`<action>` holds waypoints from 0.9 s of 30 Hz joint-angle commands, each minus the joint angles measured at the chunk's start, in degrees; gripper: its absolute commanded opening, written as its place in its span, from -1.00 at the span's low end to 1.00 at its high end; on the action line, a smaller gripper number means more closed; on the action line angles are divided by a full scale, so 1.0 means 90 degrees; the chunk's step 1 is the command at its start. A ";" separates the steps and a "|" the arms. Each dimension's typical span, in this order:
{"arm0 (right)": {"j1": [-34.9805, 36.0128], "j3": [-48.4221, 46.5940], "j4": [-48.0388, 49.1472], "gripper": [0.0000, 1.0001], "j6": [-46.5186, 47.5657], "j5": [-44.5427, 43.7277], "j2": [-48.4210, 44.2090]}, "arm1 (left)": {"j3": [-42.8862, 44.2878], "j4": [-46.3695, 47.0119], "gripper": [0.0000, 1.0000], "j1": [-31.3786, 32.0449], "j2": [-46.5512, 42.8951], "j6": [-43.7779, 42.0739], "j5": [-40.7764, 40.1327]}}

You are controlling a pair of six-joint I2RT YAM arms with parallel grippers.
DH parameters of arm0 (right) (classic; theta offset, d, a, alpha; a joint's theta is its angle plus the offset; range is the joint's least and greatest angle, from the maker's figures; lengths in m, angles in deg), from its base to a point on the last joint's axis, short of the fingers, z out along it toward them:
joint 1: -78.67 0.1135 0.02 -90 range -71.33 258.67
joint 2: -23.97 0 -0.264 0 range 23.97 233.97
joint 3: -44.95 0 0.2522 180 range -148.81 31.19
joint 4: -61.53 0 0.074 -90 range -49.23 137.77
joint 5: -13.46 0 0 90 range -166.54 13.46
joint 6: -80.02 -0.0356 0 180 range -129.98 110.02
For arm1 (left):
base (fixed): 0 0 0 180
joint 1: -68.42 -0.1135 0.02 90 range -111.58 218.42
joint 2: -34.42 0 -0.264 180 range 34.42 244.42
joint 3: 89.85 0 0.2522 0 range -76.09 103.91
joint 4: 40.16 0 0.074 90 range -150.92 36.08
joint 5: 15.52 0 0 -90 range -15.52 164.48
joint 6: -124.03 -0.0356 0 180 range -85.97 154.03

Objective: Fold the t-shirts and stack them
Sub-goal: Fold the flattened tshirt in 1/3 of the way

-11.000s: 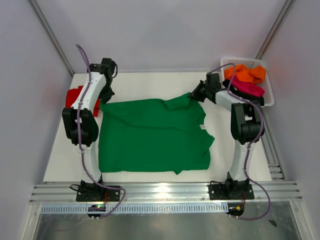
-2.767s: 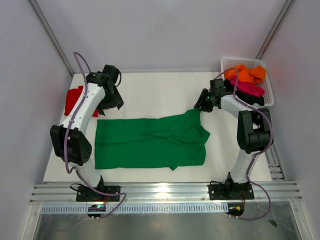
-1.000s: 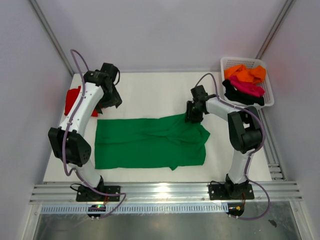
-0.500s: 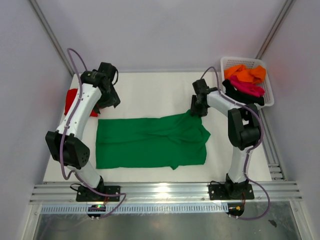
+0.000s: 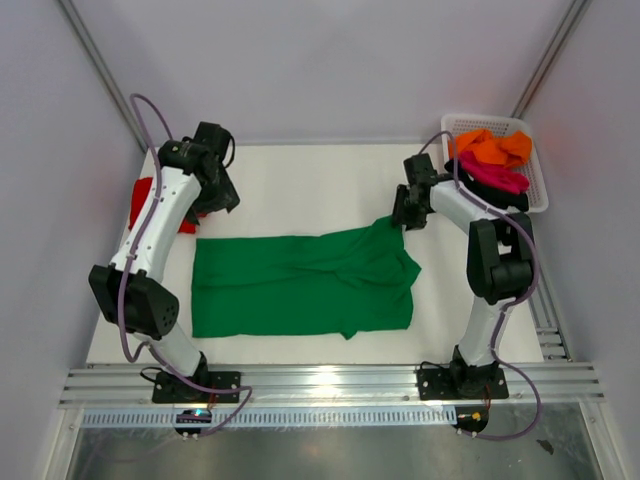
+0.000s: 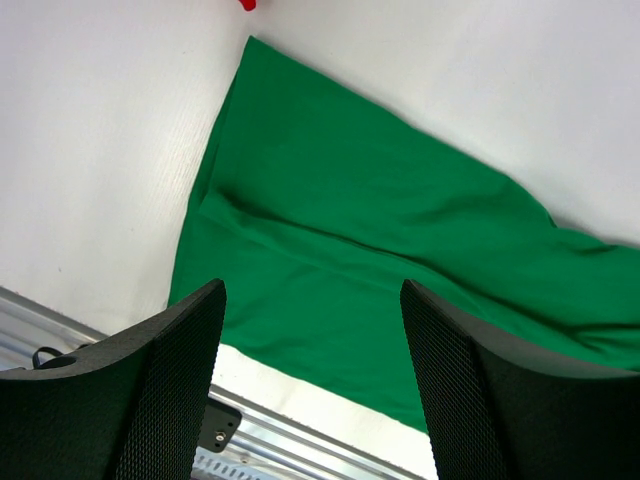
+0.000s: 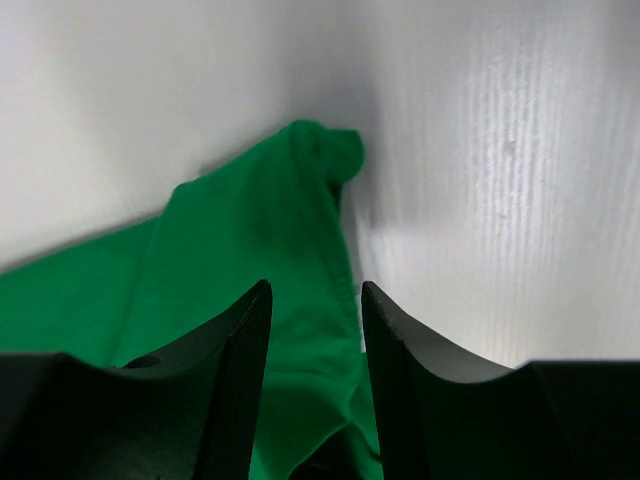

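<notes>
Now, in the white basket [image 5: 478, 120]: orange, magenta and black t-shirts [image 5: 490, 150].

The left arm stretches far out and bends at the elbow. The left claw [image 6: 311, 297] hangs high, its fingers wide apart. The right claw [image 7: 315, 292] sits low, its fingers partly apart.

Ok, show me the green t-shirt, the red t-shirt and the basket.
green t-shirt [image 5: 300, 285], top external view, middle of the folded body.
red t-shirt [image 5: 142, 200], top external view, its exposed left part.
basket [image 5: 487, 121], top external view, far rim.
</notes>
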 commanded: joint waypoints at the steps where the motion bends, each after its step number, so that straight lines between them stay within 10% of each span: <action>1: 0.0281 -0.0055 0.0168 -0.08 0.0056 0.0596 -0.0905 | 0.0065 -0.0103 0.47 -0.0008 -0.0191 -0.0016 -0.0019; 27: 0.1297 0.1097 0.1006 -0.08 -0.0198 0.0694 -0.0408 | -0.0073 0.0073 0.46 -0.0008 -0.0103 0.0111 0.0197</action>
